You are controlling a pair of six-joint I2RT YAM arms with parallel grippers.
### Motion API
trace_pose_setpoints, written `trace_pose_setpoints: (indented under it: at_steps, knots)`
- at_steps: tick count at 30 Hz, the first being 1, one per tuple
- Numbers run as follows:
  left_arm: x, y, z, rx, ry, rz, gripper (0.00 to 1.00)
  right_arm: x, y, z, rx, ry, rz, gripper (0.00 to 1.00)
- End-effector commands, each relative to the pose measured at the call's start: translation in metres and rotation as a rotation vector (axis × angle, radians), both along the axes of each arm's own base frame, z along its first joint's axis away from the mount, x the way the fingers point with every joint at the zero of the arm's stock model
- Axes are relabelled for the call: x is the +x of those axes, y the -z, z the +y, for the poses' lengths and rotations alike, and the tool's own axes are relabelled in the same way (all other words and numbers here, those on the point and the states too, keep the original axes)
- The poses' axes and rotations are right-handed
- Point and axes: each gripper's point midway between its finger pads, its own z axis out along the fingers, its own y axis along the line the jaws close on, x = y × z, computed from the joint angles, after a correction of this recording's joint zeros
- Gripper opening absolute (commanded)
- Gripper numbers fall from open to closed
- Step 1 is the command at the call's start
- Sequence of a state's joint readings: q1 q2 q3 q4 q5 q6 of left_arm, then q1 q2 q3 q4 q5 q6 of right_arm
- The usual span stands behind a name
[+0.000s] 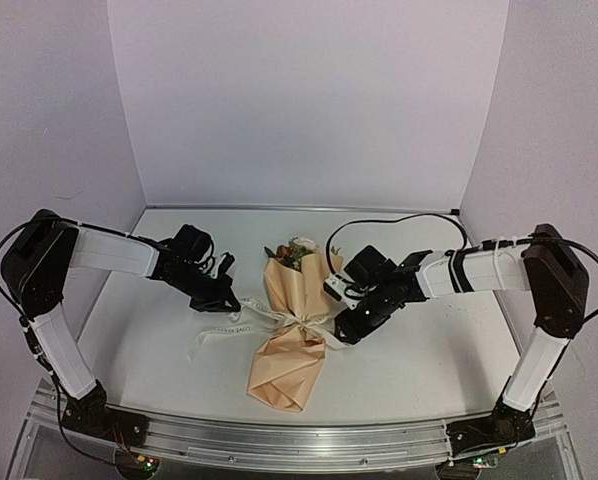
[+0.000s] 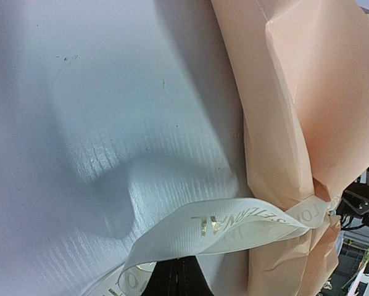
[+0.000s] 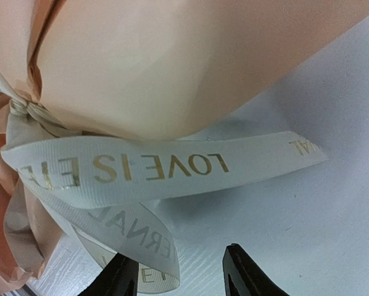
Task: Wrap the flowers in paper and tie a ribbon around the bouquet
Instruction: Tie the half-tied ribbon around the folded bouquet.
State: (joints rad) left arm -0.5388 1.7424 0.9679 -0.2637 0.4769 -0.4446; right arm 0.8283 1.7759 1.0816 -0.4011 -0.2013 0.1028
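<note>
Where the paper (image 1: 284,375) cone opens toward the far edge of the table (image 1: 149,350), the flowers (image 1: 294,252) show at its mouth: rust-brown, pink and cream heads with green leaves. The stems are enclosed in the cone and cannot be seen. The bouquet (image 1: 291,300) lies at the middle of the table, flower end toward the far edge. Its paper is gathered at a narrow waist and flares again into a crumpled skirt toward the near edge.

The ribbon (image 1: 229,328) is tied around that waist in a knot (image 3: 24,108). One tail runs from the knot toward the left edge and ends on the table surface. On the right side a loop and a flat tail with gold lettering lie beside the cone.

The left end effector (image 2: 178,277) is fully closed, just left of the waist. The ribbon arches across its fingertips, but the views do not show whether it is pinched.

The right end effector (image 3: 176,253) sits just right of the waist, jaws partly apart. The end of the ribbon loop is between them, beside one finger (image 3: 116,277) but not gripped.
</note>
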Motion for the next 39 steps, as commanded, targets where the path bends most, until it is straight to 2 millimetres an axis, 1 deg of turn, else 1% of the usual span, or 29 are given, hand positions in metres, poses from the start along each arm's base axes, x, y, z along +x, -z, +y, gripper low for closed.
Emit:
trace_pose_setpoints:
  at_steps: [1, 9, 15, 18, 19, 21, 22, 23, 26, 32, 39]
  knots:
    - [0.01, -0.013, -0.01, -0.031, 0.02, -0.035, 0.0, 0.008, -0.01, 0.021, 0.044, -0.031, -0.034, 0.49]
    - [0.008, -0.012, -0.011, -0.033, 0.025, -0.03, 0.0, 0.01, -0.01, 0.033, 0.049, -0.047, -0.068, 0.48]
    - [0.006, -0.012, -0.012, -0.034, 0.027, -0.029, 0.0, 0.015, -0.011, 0.037, 0.05, -0.027, -0.084, 0.39]
    - [0.006, -0.011, -0.012, -0.031, 0.024, -0.027, 0.0, 0.019, -0.012, 0.037, 0.044, -0.007, -0.095, 0.29]
    - [0.006, -0.011, -0.011, -0.03, 0.024, -0.026, 0.0, 0.019, -0.013, 0.037, 0.043, 0.001, -0.098, 0.24]
    - [0.006, -0.01, -0.01, -0.021, 0.017, -0.027, 0.0, 0.021, -0.013, 0.034, 0.037, 0.02, -0.103, 0.12]
    - [0.006, -0.01, -0.008, -0.014, 0.012, -0.028, 0.0, 0.021, -0.014, 0.032, 0.03, 0.03, -0.11, 0.02]
    - [0.005, -0.009, -0.006, -0.006, 0.006, -0.025, 0.0, 0.022, -0.013, 0.028, 0.02, 0.048, -0.119, 0.0]
    - [0.004, -0.005, -0.001, 0.011, -0.018, -0.019, 0.0, 0.025, -0.015, 0.012, -0.016, 0.113, -0.148, 0.0]
    - [0.002, 0.003, 0.011, 0.033, -0.061, 0.002, 0.0, 0.031, -0.02, -0.03, -0.137, 0.271, -0.216, 0.0]
    - [0.003, 0.007, 0.021, 0.037, -0.098, 0.02, 0.0, 0.035, -0.027, -0.051, -0.172, 0.376, -0.245, 0.0]
